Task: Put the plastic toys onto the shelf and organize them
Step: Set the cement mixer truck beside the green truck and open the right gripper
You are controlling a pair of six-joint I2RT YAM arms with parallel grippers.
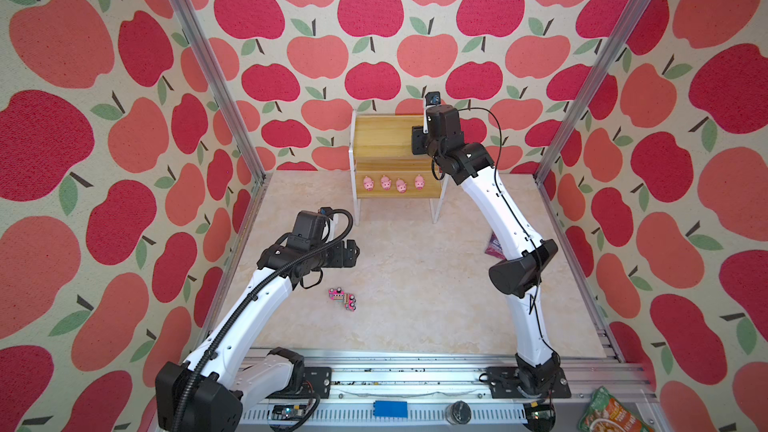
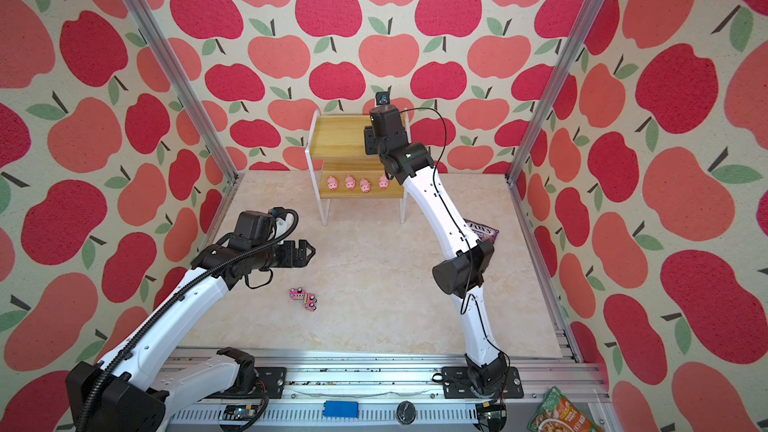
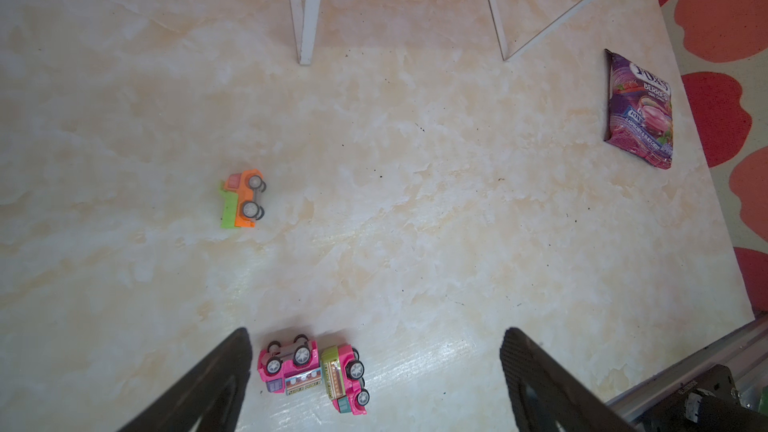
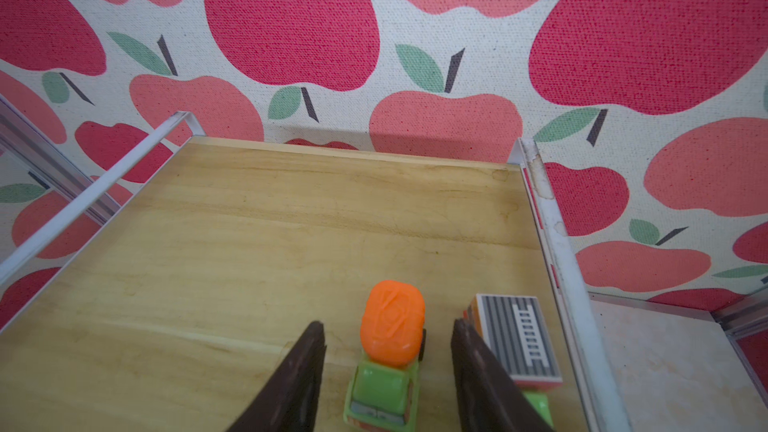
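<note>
Wood-grain shelf (image 1: 382,135): on its top board the right tool (image 4: 386,323) stands half-parted around the orange-green truck (image 4: 386,359), not touching. The left tool (image 3: 376,332) gapes wide over pink trucks (image 3: 311,371) on the surface (image 3: 415,201). We judge them light, hard and slippery: pinch the flat sides.

Three walls (image 1: 370,14) are covered in cream fabric printed with large red and coral apples with green leaves. The corners are framed by slanted aluminium posts (image 1: 210,64). The floor (image 1: 415,284) is surfaced in pale, glossy marble pattern, evenly lit. A metal rail (image 1: 415,371) is set along the near edge.
</note>
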